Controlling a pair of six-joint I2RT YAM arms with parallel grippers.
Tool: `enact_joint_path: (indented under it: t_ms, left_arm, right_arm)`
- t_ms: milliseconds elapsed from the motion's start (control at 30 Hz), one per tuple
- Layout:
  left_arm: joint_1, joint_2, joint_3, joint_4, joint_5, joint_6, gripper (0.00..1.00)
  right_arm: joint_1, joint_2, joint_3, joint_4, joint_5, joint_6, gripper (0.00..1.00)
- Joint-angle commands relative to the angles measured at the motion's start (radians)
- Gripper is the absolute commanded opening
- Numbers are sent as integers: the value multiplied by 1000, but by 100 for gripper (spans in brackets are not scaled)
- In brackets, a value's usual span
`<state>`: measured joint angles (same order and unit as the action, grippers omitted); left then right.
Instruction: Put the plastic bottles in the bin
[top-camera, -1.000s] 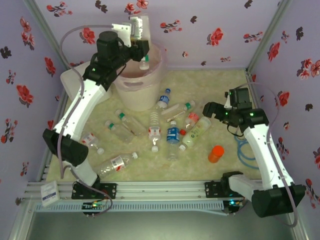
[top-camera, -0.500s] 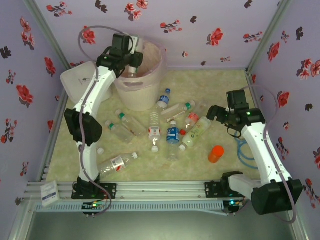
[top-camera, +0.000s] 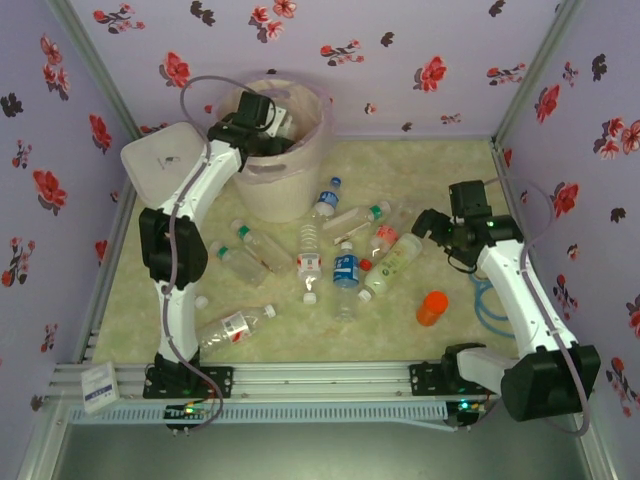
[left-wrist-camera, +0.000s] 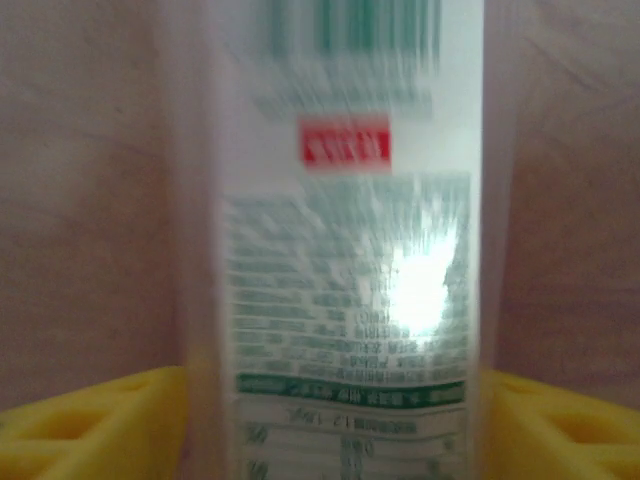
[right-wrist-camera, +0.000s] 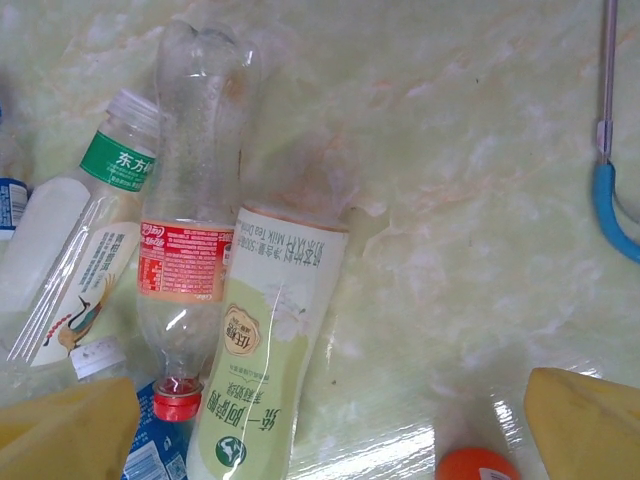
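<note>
My left gripper (top-camera: 264, 112) reaches down inside the pink-beige bin (top-camera: 300, 152). In the left wrist view its yellow fingers (left-wrist-camera: 90, 425) are opening around a clear bottle (left-wrist-camera: 330, 250) with a white and green printed label, the bin's pink wall behind it. Several more bottles lie scattered on the floor, among them a blue-labelled one (top-camera: 345, 270) and one near the front left (top-camera: 235, 325). My right gripper (top-camera: 424, 222) hangs open above a pale green milk-tea bottle (right-wrist-camera: 265, 350) and a red-capped bottle (right-wrist-camera: 190, 230), with nothing between its fingers.
An orange cup (top-camera: 432, 308) stands right of the bottle pile and also shows at the lower edge of the right wrist view as the cup (right-wrist-camera: 478, 465). A white lidded box (top-camera: 160, 165) sits left of the bin. A blue cable (top-camera: 490, 300) loops along the right wall.
The left arm has come down from above the bin, carrying the bottle inside it. The right gripper has shifted slightly over the bottle pile.
</note>
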<state>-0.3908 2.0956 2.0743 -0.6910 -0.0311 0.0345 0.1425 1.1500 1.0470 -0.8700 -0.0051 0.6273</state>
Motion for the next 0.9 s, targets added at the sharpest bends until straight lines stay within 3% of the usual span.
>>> enact_joint_path:
  t_ms: [0,200,367,500,767,867]
  left_arm:
    - [-4,-1,-24,28,31,8,85]
    - [-4,-36,-37,38,33,11,100]
    - [-3,-65,16,14,24,25,100]
    - [-4,-99,88,-26,-33,19,100]
    - [-5,-281,134,-60,-91,6,100]
    - [-19,-418,33,-72,-116,-19,100]
  right_arm:
    - [-7,-18,-19,32,-16,68,99]
    - [-3,-45,-47,71,-59,129,100]
    - [26,-122,-132,143,-17,272,100]
    - [84,-114,-177,196,-2,294,100]
    - [100,-12,-251,318,-12,302,97]
    - [105,57,-251,358,-38,305,91]
